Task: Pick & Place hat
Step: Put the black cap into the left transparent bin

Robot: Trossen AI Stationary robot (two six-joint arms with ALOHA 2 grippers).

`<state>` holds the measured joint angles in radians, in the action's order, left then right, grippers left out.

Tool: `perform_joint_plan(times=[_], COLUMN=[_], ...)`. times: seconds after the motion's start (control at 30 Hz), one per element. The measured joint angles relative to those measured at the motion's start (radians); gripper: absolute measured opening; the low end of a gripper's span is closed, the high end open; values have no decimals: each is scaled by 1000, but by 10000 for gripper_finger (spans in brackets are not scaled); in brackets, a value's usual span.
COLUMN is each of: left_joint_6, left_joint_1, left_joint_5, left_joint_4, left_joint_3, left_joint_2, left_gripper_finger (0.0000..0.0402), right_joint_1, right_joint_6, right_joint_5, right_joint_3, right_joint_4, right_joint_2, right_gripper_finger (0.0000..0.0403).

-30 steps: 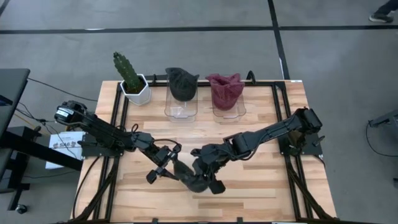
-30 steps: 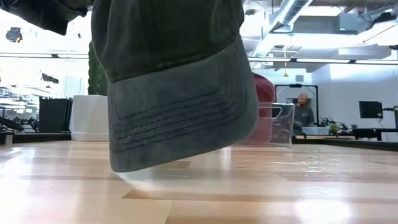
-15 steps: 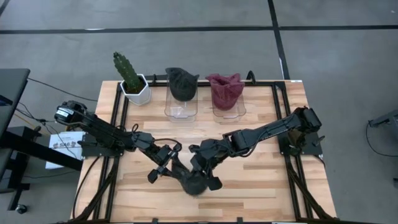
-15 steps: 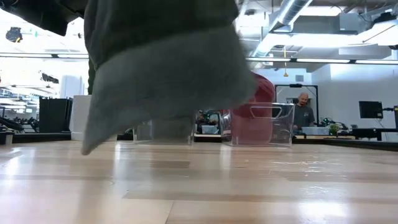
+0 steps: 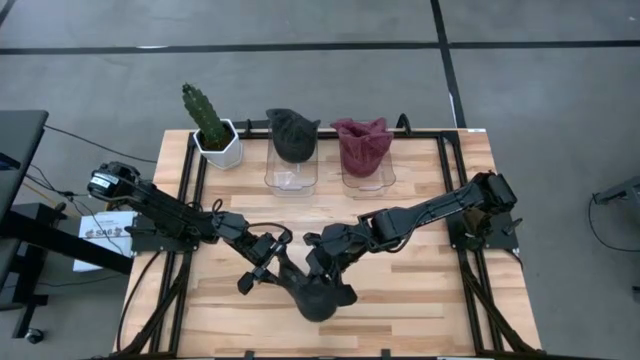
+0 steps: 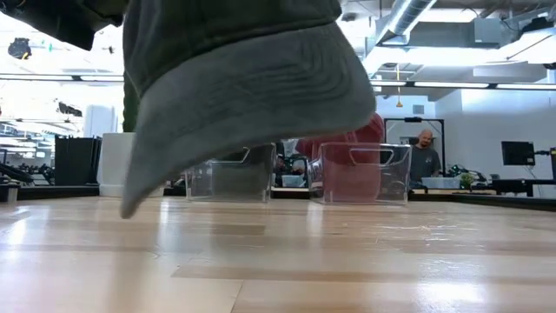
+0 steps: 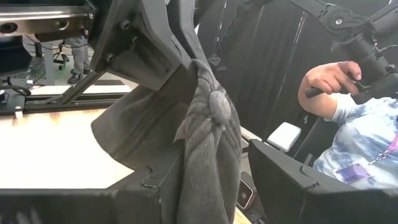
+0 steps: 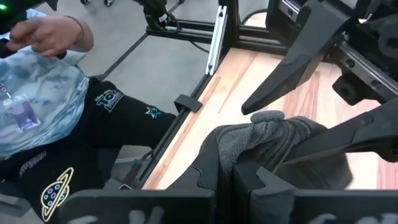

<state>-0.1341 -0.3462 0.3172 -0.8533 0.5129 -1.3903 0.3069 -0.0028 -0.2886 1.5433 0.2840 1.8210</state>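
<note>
I have the grey hat [image 5: 318,295] off the table [image 5: 420,290], hanging near its front edge between my two grippers. My right gripper [image 5: 322,272] is clamped tight on a fold of the hat's cloth, as the right wrist view shows. My left gripper [image 5: 262,268] stands part open just beside the hat; in the left wrist view the crown with its top button hangs right against my fingers [image 7: 211,199], but I cannot tell whether they pinch it. In the low view the brim hangs clear above the wood.

So the pick looks done, and the placing is left. At the back of the table a clear bin [image 5: 291,172] already holds a dark hat [image 5: 292,133] and a second bin [image 5: 367,172] a maroon hat [image 5: 362,143], beside a potted cactus [image 5: 212,125]. I judge this hat belongs back there, though which spot I cannot say.

A white label [image 5: 103,232] lies by my left arm's base, its print too small to read. A person in the wrist views wears trousers with a planet emblem [image 8: 55,190]; no wording is legible.
</note>
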Motion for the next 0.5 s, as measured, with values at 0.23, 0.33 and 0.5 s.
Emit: perform_joint_plan(times=[0.23, 0.33, 0.5], left_joint_6=[2, 2, 36], left_joint_1=[0, 0, 0], left_joint_5=[-3, -3, -3], left_joint_4=[-9, -8, -8], left_joint_3=[0, 0, 0], left_joint_2=[0, 0, 0], left_gripper_finger=[169, 149, 84], right_joint_1=[0, 0, 0], right_joint_6=[-4, -5, -5], right_joint_5=[2, 2, 2], right_joint_3=[0, 0, 0], right_joint_4=[-12, -17, -19], right_joint_2=[0, 0, 0], right_gripper_finger=[0, 0, 0])
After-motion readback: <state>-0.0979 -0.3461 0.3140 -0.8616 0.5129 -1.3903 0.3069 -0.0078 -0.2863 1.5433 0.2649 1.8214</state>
